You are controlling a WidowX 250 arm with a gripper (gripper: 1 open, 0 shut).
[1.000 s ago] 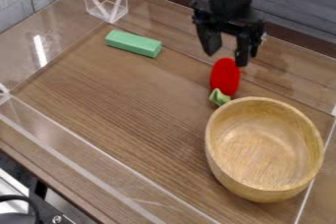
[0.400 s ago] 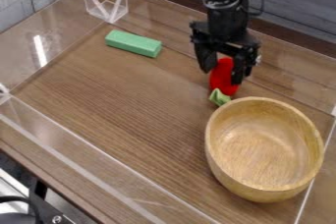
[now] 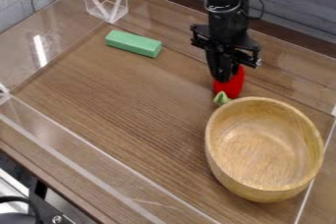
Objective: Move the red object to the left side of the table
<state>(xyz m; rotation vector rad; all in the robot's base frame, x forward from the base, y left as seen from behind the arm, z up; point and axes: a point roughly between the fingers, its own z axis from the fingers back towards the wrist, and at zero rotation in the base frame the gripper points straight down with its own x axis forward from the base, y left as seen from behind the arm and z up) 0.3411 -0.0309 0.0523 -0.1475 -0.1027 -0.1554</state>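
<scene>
The red object [image 3: 230, 80], a small strawberry-like toy with a green leafy end [image 3: 221, 96], lies on the wood-grain table [image 3: 118, 100] just behind the wooden bowl, at the right. My gripper [image 3: 226, 71] points straight down onto it, its black fingers shut on the toy's red body. Only the lower red part and the green end show below the fingers.
A large wooden bowl [image 3: 264, 146] sits at the front right, close to the toy. A flat green block [image 3: 133, 43] lies at the back left. Low clear acrylic walls [image 3: 102, 6] edge the table.
The gripper came down over the red toy and its fingers closed from wide open onto it. The toy has stayed where it was.
</scene>
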